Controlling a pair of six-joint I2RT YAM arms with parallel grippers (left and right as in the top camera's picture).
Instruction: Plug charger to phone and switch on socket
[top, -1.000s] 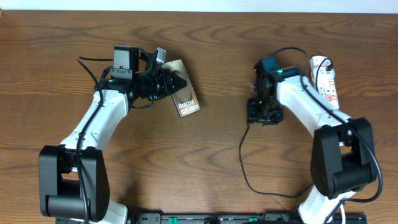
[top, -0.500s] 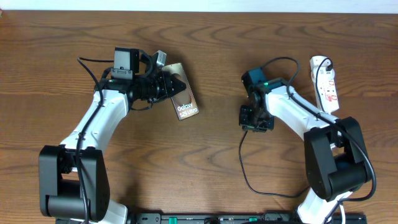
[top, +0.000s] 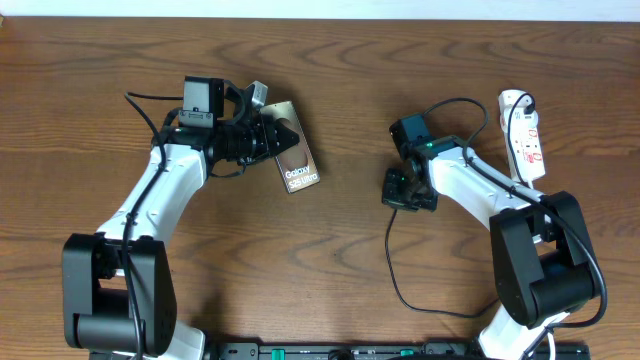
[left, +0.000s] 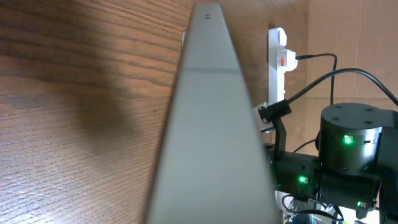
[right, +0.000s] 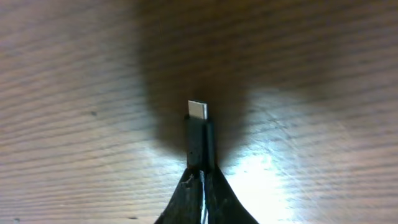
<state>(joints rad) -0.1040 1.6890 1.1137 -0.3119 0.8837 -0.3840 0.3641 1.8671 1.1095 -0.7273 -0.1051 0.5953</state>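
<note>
My left gripper (top: 270, 138) is shut on the bronze-grey phone (top: 295, 150) with "Galaxy" lettering and holds it tilted at the table's upper left. In the left wrist view the phone's edge (left: 211, 124) fills the middle of the frame. My right gripper (top: 402, 190) is shut on the charger's black plug tip (right: 199, 134), its metal end pointing forward just above the wood. The thin black charger cable (top: 392, 270) trails toward the table's front. The white socket strip (top: 523, 133) with red markings lies at the far right; it also shows in the left wrist view (left: 280, 62).
The brown wooden table (top: 330, 270) spans the whole view. A white wall edge runs along the top. The right arm's body (left: 348, 155) with green lights faces the phone in the left wrist view.
My right gripper has moved left and toward the front to the plug, away from the socket strip and closer to the phone. The phone has tilted slightly in my left gripper.
</note>
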